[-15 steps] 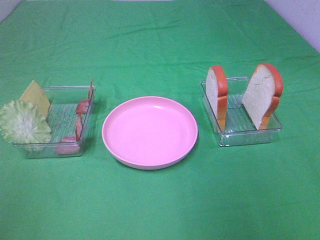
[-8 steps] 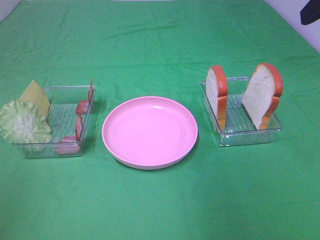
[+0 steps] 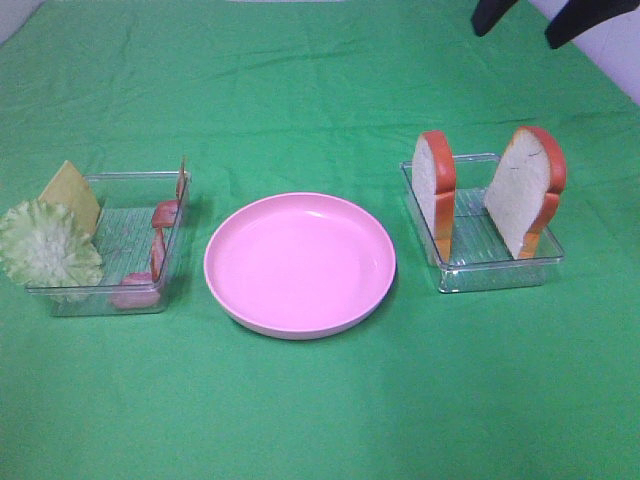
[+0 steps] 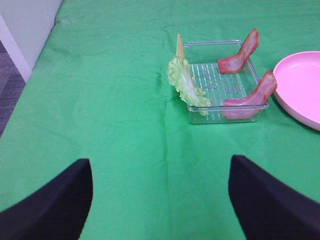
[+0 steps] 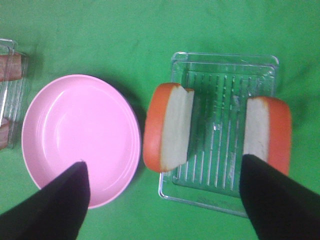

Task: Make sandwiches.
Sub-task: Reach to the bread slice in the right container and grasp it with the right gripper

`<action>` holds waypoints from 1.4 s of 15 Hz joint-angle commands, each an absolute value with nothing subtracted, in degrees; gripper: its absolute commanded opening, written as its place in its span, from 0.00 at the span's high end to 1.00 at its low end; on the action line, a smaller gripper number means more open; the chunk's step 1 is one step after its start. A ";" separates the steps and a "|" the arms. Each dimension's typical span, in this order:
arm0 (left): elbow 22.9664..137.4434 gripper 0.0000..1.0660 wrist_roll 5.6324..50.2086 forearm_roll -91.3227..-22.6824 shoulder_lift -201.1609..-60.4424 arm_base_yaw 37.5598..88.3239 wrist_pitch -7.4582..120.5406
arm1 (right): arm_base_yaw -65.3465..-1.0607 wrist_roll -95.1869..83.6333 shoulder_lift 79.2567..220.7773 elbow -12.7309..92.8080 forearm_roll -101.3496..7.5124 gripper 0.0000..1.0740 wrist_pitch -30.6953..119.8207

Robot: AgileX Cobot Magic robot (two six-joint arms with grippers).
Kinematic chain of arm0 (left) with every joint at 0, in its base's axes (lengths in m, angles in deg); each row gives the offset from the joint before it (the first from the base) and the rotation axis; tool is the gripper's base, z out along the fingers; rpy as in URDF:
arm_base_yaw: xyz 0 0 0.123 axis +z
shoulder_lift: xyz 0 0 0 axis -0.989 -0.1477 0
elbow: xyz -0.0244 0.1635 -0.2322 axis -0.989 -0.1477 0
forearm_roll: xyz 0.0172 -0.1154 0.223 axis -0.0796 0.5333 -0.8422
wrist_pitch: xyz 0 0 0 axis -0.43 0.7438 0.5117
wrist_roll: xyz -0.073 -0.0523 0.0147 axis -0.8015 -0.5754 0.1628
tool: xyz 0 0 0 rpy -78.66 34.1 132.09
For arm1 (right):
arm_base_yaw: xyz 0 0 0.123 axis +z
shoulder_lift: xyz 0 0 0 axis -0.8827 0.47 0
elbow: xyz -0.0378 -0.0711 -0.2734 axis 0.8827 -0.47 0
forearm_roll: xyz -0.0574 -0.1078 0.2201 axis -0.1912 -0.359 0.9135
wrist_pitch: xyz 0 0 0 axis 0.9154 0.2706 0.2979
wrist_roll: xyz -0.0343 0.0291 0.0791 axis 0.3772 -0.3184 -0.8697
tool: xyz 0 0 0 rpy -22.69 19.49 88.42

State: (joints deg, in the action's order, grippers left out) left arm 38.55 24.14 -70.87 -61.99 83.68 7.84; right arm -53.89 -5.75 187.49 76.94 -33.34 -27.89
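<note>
Green-clothed table [image 3: 300,100] with sandwich parts unassembled in 2 clear trays, 1 round pink plate [image 3: 300,262] between them.
Left tray [image 3: 130,178]: 1 pale green lettuce leaf [image 3: 45,245] leaning over the outer wall, 1 yellow cheese square [image 3: 70,192] propped just behind the leaf, pink-red bacon strips [image 4: 248,94] resting against the wall nearest the plate. Right tray [image 3: 500,272]: 2 white bread slices with orange-red crust, both upright on edge and apart, plate-side slice [image 3: 433,190] at the inner wall, outer slice [image 3: 525,195] at the opposite side. Plate touches neither tray. Left claw [image 4: 160,160]: released, fingers spread, over bare cloth well short of the left tray. Right claw [image 3: 530,15]: released, fingers spread, raised above the right tray near the table's far edge.
</note>
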 commanded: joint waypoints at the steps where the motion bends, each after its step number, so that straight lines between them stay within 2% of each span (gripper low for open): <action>1: 38.44 0.32 24.14 -70.64 -61.02 83.91 8.41 | -49.36 -8.10 192.76 81.06 -35.80 0.31 -32.47; 6: 38.44 0.32 24.14 -70.64 -61.02 83.91 8.41 | -48.16 -9.76 203.07 82.09 -37.75 0.31 -32.47; 10: 38.44 0.32 24.14 -70.64 -61.02 83.91 8.41 | -48.16 -9.76 206.22 81.98 -35.57 0.32 -32.47; 11: 38.44 0.32 24.14 -70.64 -61.02 83.91 8.41 | -48.16 -9.76 207.43 81.98 -35.52 0.40 -32.47; 15: 38.44 0.32 24.14 -70.64 -61.02 83.91 8.41 | -48.16 -9.76 207.94 81.98 -35.52 0.59 -32.47; 16: 38.44 0.32 24.14 -70.64 -61.02 83.91 8.41 | -48.16 -9.76 207.94 81.98 -35.57 0.68 -32.47; 17: 38.44 0.32 24.14 -70.64 -61.02 83.91 8.41 | -48.16 -9.76 207.94 81.98 -35.57 0.83 -32.47; 18: 38.44 0.32 24.14 -70.64 -61.02 83.91 8.41 | -48.16 -9.82 207.94 81.98 -35.57 0.89 -32.47; 19: 38.44 0.32 24.14 -70.64 -61.02 83.91 8.41 | -48.16 -9.82 207.94 81.98 -35.52 1.00 -32.47; 21: 38.44 0.32 24.14 -70.64 -61.02 83.91 8.41 | -48.16 -9.87 207.94 81.98 -35.52 1.00 -32.47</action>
State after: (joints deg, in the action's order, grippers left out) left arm 38.55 24.14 -70.87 -61.99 83.68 7.84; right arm -48.10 -9.82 207.60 81.69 -36.20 -28.63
